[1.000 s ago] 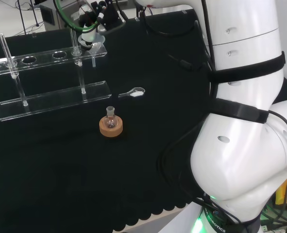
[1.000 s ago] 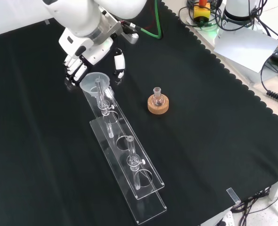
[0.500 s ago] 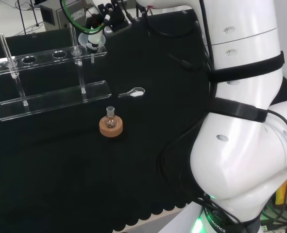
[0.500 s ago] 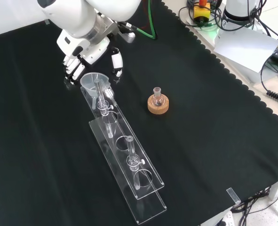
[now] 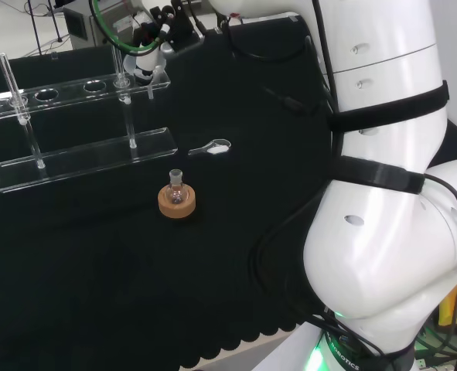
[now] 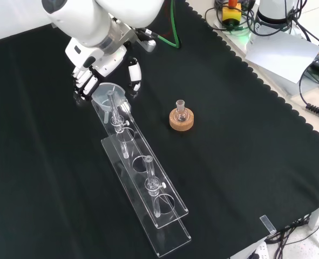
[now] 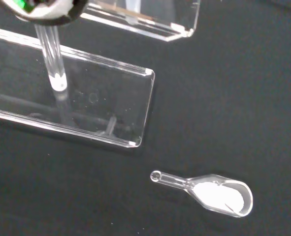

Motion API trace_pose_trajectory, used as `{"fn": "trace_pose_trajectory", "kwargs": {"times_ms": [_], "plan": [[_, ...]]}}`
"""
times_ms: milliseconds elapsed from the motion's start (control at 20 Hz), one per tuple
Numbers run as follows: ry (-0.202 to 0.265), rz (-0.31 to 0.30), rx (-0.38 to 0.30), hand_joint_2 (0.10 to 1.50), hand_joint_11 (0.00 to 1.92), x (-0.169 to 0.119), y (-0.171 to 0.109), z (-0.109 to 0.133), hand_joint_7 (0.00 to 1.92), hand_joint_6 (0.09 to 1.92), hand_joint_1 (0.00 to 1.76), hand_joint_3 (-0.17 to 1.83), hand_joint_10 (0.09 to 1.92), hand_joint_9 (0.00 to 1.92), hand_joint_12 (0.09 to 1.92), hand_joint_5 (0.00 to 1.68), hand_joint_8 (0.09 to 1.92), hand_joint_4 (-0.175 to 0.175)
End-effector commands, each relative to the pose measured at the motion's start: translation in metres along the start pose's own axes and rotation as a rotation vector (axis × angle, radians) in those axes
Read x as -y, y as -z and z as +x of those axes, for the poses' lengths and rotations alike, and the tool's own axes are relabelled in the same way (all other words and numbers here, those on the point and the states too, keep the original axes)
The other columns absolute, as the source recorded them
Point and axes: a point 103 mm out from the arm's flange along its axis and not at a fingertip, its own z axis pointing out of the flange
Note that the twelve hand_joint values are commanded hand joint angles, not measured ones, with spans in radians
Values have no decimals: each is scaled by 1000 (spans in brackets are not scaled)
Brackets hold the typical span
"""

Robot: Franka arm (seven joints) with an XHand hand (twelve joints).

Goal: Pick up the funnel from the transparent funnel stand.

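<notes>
The clear funnel (image 6: 108,93) is at the far end of the transparent stand (image 6: 148,178), its stem pointing down beside a stand post. My hand (image 6: 99,56) comes in from above, with fingers (image 6: 84,82) curled on one side of the cone and the thumb (image 6: 133,74) on the other. In the head view the funnel (image 5: 145,60) hangs under the hand (image 5: 158,23), just above the right end of the stand's upper shelf (image 5: 58,95). The wrist view looks down on the stand's base plate (image 7: 96,105).
A small round flask on a cork ring (image 6: 181,117) stands right of the stand in the front view, and in front of it in the head view (image 5: 175,198). A clear scoop of white powder (image 7: 219,194) lies near the stand's end (image 5: 214,146). The arm's white links (image 5: 383,193) take up the head view's right.
In the head view the hand has stayed at about the same height with the funnel, and the stem is still over the shelf. The stand, flask and scoop have stayed put.
</notes>
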Motion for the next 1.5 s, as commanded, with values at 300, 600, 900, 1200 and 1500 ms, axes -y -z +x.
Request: {"fn": "trace_pose_trajectory", "kwargs": {"times_ms": [300,600,900,1200,1500], "plan": [[3,-2,9,600,289,3,1,6,2,87,790,646,818,291,1413,213,745,-97],[18,-14,6,601,290,6,3,7,2,87,787,647,816,295,1413,213,747,-96],[35,-19,9,603,291,9,5,7,5,87,783,649,814,298,1413,214,749,-95],[53,-33,13,604,294,13,7,8,7,87,781,650,812,300,1413,214,749,-95],[24,-16,14,604,297,29,5,4,0,87,776,647,818,247,1409,197,681,-91]]}}
